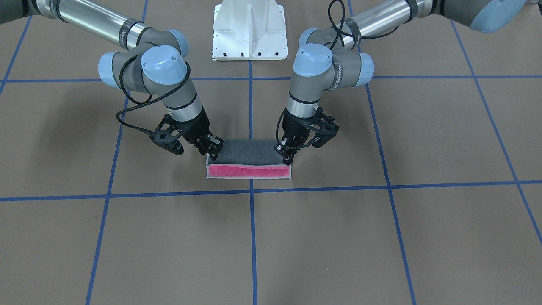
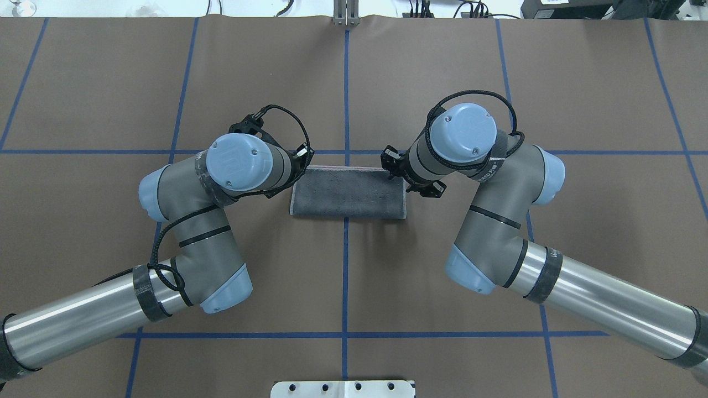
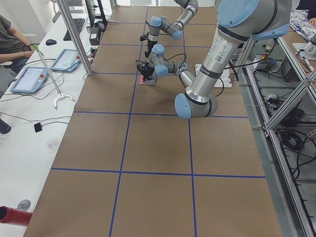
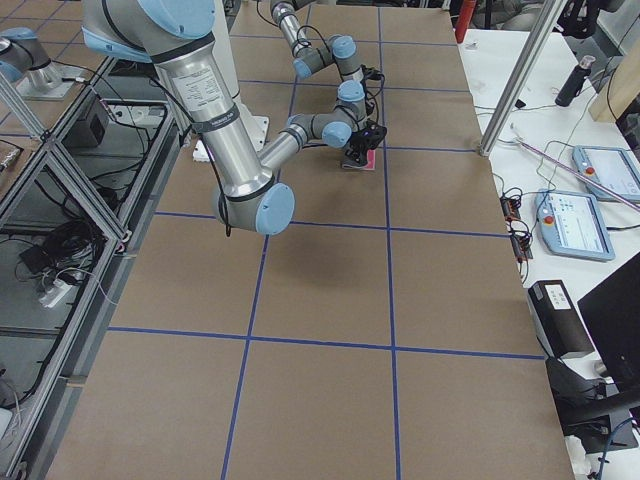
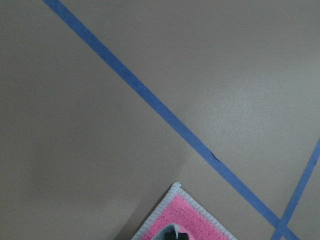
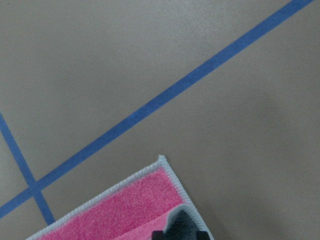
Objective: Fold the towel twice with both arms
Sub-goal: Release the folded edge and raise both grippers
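pinching terry towel [image 1: 250, 156] corner | left fingers [image 1: 288, 157] clamped on it | right fingers [image 1: 213, 149] partly open | rectangular grey fold over pink strip

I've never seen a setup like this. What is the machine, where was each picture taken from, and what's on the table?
This is a robot with two jointed arms, a left arm and a right arm, and a white base, at a brown table marked with blue tape lines. One picture faces the robot, one looks down from behind it, two look along the table from its ends, and two come from cameras on the wrists. On the table lies a small towel, its grey side folded over the pink, with a pink strip uncovered. The left gripper seems shut on a corner of the grey layer, and the right gripper is partly open.
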`<state>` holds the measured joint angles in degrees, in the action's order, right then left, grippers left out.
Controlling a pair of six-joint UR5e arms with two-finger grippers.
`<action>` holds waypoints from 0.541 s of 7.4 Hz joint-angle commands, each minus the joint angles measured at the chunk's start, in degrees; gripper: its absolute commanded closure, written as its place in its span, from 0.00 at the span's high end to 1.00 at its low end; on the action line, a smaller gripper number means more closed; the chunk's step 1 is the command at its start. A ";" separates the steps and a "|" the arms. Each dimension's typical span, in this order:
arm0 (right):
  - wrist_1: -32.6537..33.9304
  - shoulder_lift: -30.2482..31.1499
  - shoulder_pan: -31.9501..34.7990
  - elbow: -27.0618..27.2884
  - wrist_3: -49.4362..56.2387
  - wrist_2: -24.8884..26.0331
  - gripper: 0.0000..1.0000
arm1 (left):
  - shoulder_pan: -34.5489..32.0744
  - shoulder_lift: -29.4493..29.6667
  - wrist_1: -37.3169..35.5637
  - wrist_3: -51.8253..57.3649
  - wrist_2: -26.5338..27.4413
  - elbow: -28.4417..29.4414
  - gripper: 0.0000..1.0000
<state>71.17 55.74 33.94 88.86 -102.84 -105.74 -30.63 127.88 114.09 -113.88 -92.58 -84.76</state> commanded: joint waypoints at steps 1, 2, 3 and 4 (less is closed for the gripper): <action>-0.07 -0.90 0.51 -0.97 -0.08 -0.08 0.79 | -1.00 0.00 1.83 -0.11 -0.05 1.09 1.00; -0.07 -0.90 0.60 -0.79 -0.42 -0.17 0.80 | -1.27 0.00 3.75 -0.20 -0.14 1.09 1.00; -0.07 -0.72 0.60 0.08 -0.78 -0.26 0.81 | -1.27 0.00 3.86 -0.11 -0.23 1.01 1.00; -0.07 0.50 0.25 1.92 -1.13 -0.52 0.81 | -1.27 0.00 3.94 0.06 -0.40 0.74 1.00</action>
<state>71.10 55.26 34.41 89.06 -103.54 -106.01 -31.84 127.88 117.66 -113.97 -92.81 -83.81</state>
